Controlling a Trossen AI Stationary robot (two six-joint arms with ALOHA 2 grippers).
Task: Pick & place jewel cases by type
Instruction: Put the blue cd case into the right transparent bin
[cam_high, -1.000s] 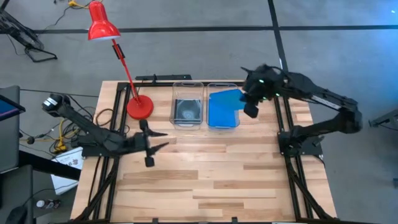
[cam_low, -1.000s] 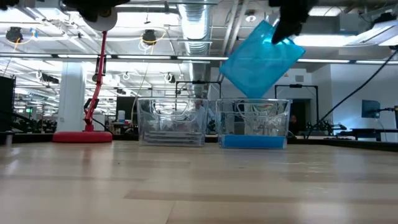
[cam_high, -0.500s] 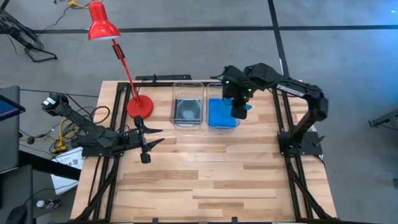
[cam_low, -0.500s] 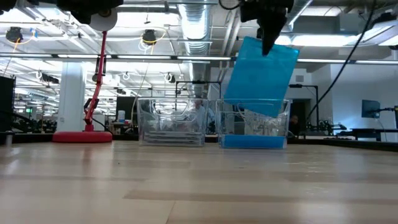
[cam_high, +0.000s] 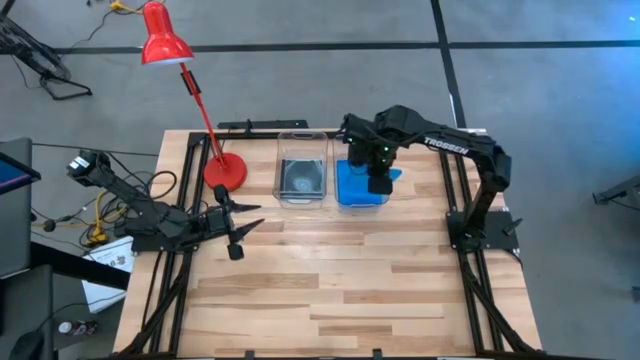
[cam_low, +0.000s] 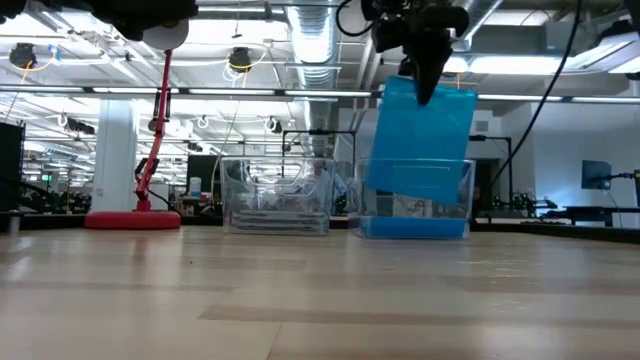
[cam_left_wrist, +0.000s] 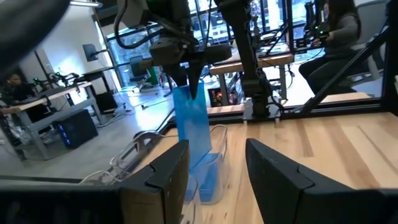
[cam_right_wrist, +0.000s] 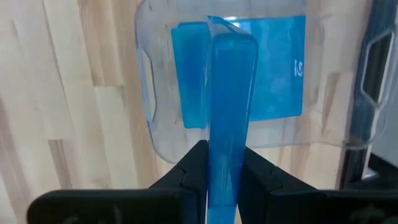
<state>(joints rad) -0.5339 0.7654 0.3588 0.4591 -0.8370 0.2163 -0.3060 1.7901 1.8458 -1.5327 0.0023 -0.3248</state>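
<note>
A bright blue jewel case (cam_low: 420, 140) hangs upright from my right gripper (cam_low: 425, 88), which is shut on it above the right-hand clear bin (cam_high: 345, 192). In the right wrist view the case (cam_right_wrist: 230, 93) shows edge-on over that bin (cam_right_wrist: 146, 93), where more blue cases (cam_right_wrist: 273, 68) lie flat on the bottom. The left-hand clear bin (cam_high: 300, 178) holds dark grey cases. My left gripper (cam_high: 238, 225) waits open near the table's left edge, pointing level toward the bins, with nothing between its fingers (cam_left_wrist: 168, 174). My right gripper pinches the blue case's two flat faces at its upper edge (cam_right_wrist: 227, 155) between its two fingers (cam_right_wrist: 193, 168). The fingers come from above, pointing down. The case hangs upright below them, its lower edge (cam_low: 412, 192) just inside the bin's mouth, above the blue stack (cam_low: 410, 228).
A red desk lamp stands with its base (cam_high: 226, 172) left of the bins and its shade (cam_high: 160, 40) beyond the far edge. Bare wooden tabletop (cam_high: 340, 280) spreads over the near half. People sit at desks (cam_left_wrist: 339, 31) in the room behind.
My right gripper has gone a little toward the table's left and slightly down from the right-hand bin's right edge, staying over that bin, and has tipped to point straight down. The blue case has swung from a slant to hanging upright, its lower edge now inside the bin's mouth.
</note>
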